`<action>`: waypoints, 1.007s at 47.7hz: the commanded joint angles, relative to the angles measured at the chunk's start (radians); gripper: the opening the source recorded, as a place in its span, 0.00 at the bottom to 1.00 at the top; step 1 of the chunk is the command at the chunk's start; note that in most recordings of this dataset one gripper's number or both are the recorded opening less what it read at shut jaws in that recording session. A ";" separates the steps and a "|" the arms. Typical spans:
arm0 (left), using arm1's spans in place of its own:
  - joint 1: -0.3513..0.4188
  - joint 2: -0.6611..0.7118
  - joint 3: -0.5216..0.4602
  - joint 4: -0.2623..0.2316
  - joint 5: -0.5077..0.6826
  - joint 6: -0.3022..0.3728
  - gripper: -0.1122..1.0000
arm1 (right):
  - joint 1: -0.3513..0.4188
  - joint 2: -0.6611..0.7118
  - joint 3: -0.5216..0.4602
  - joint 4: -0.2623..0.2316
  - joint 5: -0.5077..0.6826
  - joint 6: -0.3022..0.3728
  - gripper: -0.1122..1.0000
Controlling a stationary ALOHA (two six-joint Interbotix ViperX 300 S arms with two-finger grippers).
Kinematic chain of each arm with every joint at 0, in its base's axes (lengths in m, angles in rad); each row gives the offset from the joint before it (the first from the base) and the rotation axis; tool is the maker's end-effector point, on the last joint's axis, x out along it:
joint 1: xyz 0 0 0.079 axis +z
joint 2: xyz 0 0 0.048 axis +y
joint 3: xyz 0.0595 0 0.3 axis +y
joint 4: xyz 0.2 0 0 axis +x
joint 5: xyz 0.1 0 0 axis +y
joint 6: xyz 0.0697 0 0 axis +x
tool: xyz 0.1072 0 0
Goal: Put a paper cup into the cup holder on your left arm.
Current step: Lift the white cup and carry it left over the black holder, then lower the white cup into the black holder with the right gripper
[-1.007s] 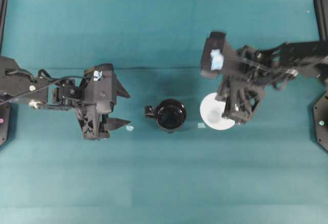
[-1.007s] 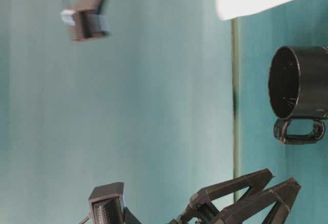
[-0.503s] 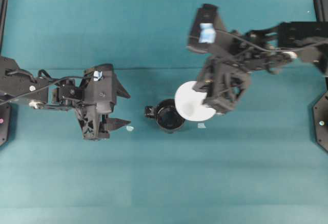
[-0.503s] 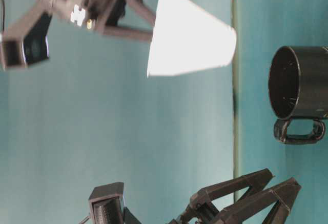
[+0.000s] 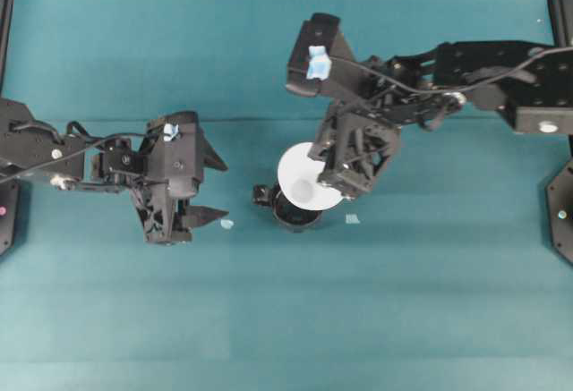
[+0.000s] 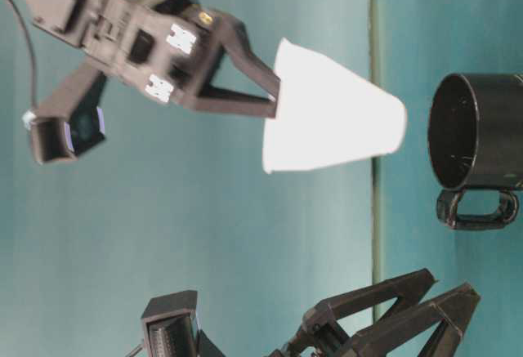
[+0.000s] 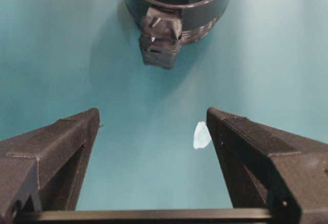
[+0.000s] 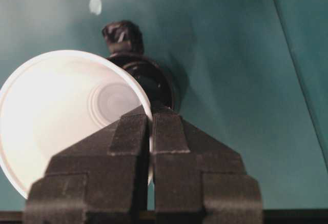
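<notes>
On the teal bench point(image 5: 376, 319), the right end effector point(image 5: 345, 185) pinches the rim of the paper cup point(image 5: 307, 179), held in the air just above the cup holder point(image 5: 288, 218). Left end effector point(image 5: 215, 191) gapes wide, holding nothing.

Black arms point(image 5: 483, 69), black cables, blue-taped wrist cams point(image 5: 315, 62).

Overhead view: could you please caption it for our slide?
Right tool holds the paper cup by its rim above the black cup holder.
</notes>
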 commanded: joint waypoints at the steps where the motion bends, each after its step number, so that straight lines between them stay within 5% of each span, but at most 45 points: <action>1: 0.000 -0.006 -0.012 0.002 -0.005 0.000 0.92 | 0.009 0.014 0.002 -0.002 -0.038 0.005 0.08; 39: 0.000 -0.006 -0.014 0.002 -0.005 0.000 0.92 | 0.037 0.107 0.041 -0.018 -0.138 -0.005 0.08; 48: -0.002 -0.005 -0.015 0.002 -0.005 0.000 0.92 | 0.043 0.117 0.040 -0.061 -0.138 0.000 0.08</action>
